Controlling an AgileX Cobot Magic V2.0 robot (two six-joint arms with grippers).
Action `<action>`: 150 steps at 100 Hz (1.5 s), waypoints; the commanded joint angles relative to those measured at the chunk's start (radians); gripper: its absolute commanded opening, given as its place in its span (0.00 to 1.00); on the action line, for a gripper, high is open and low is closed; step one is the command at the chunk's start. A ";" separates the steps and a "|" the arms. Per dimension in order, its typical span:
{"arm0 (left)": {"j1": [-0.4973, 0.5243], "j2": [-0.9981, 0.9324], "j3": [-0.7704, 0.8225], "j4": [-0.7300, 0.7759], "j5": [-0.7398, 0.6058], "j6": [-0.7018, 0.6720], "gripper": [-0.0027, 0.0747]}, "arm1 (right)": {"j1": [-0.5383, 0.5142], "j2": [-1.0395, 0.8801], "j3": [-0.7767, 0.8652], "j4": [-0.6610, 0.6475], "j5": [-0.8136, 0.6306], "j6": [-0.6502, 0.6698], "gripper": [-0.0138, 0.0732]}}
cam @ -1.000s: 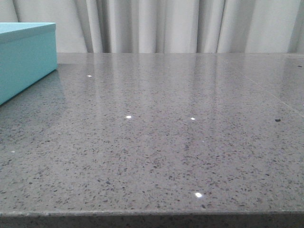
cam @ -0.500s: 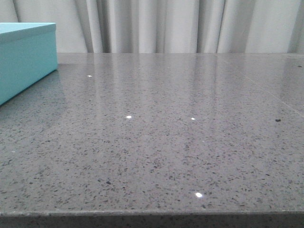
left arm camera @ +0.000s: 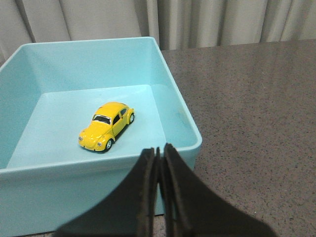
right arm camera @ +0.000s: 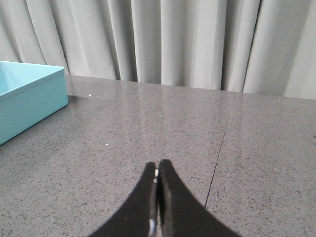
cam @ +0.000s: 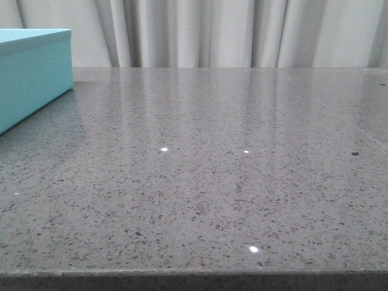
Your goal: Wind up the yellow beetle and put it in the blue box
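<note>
The yellow beetle [left arm camera: 106, 126] stands on its wheels on the floor of the open blue box [left arm camera: 180, 106], near the middle. My left gripper [left arm camera: 160, 150] is shut and empty, held just outside the box's near wall. The blue box [cam: 30, 73] fills the far left corner of the front view, where neither gripper nor the car shows. My right gripper [right arm camera: 157, 167] is shut with nothing in it, above bare grey table, with the blue box [right arm camera: 29, 98] off to one side.
The speckled grey stone table [cam: 212, 170] stretches from the box to the right edge, with a thin seam [right arm camera: 219, 143] running across it. Pale curtains [cam: 230, 30] hang behind the table's far edge.
</note>
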 commanded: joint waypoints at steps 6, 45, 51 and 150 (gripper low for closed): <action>0.001 0.009 -0.025 -0.032 -0.069 0.002 0.01 | -0.002 0.008 -0.025 -0.014 -0.084 -0.010 0.09; 0.001 0.009 -0.010 0.029 -0.101 -0.011 0.01 | -0.002 0.008 -0.025 -0.014 -0.084 -0.010 0.09; 0.001 0.002 0.007 0.034 -0.119 -0.014 0.01 | -0.002 0.008 -0.025 -0.014 -0.084 -0.010 0.09; -0.106 -0.271 0.454 0.474 -0.525 -0.485 0.01 | -0.002 0.009 -0.025 -0.014 -0.085 -0.010 0.09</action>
